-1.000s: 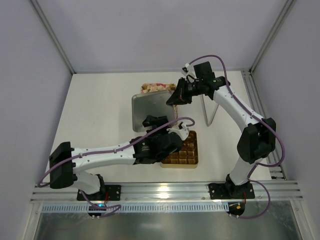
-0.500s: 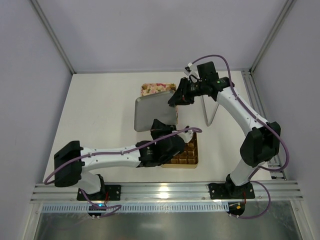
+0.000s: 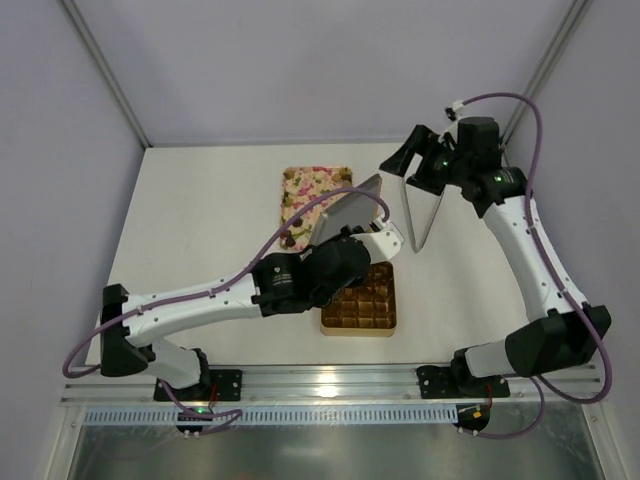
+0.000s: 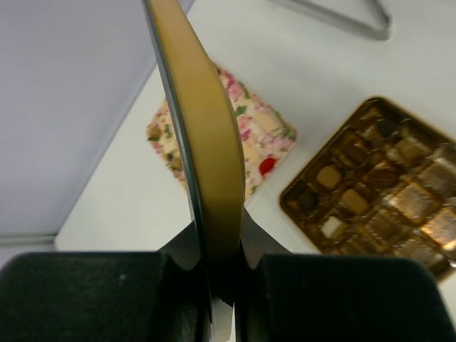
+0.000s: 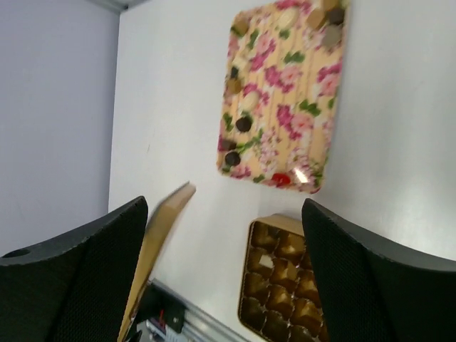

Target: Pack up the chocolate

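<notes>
White table [image 3: 200,230]: left claw [image 4: 219,265] clamped on a tilted lid [image 4: 203,128] by the gold box [image 3: 362,305], right claw [image 5: 222,212] wide, empty, chocolates [image 5: 244,123] on the tray [image 5: 285,107] beyond

I see a white table [image 3: 200,220] with three things lying on it: a floral tray [image 3: 320,172] toward the far middle, a gold grid box [image 3: 358,331] just nearer and slightly right of it, and a bent wire frame [image 3: 410,215] off to their right.
</notes>
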